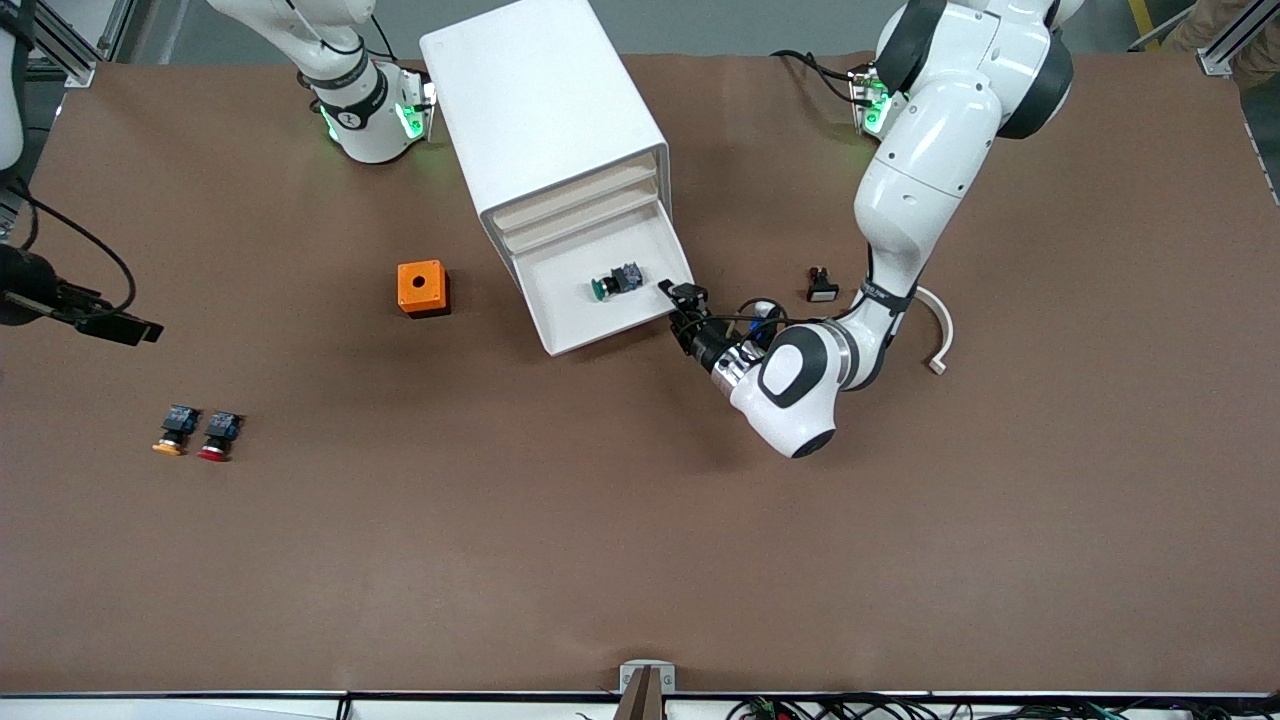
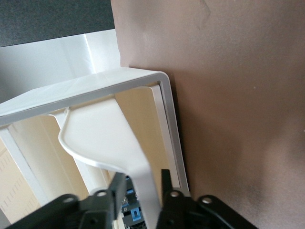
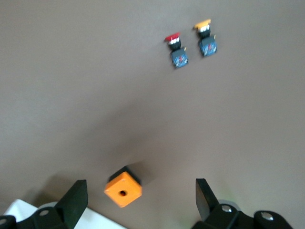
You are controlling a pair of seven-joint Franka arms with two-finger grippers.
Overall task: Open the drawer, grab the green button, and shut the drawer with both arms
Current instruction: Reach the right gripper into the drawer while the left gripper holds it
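Green button (image 1: 611, 284) in open drawer (image 1: 560, 320); left pincer (image 2: 140, 191) releases drawer front.

The setting was a robotics laboratory. Two white arms (image 1: 900, 200) stood bolted at a brown-covered table (image 1: 640, 560), aluminium framing (image 1: 60, 50) rose at its corners, and loose cabling (image 1: 850, 708) ran along its edge.

We find the button (image 1: 616, 282) in the open bottom drawer (image 1: 560, 315) of the cabinet (image 1: 545, 110) on the table (image 1: 640, 540). The left tool (image 1: 688, 312) sits at the drawer's front edge. Toward the right arm's end lie a box (image 1: 422, 288) and, nearer the front camera, two buttons (image 1: 198, 432) side by side.
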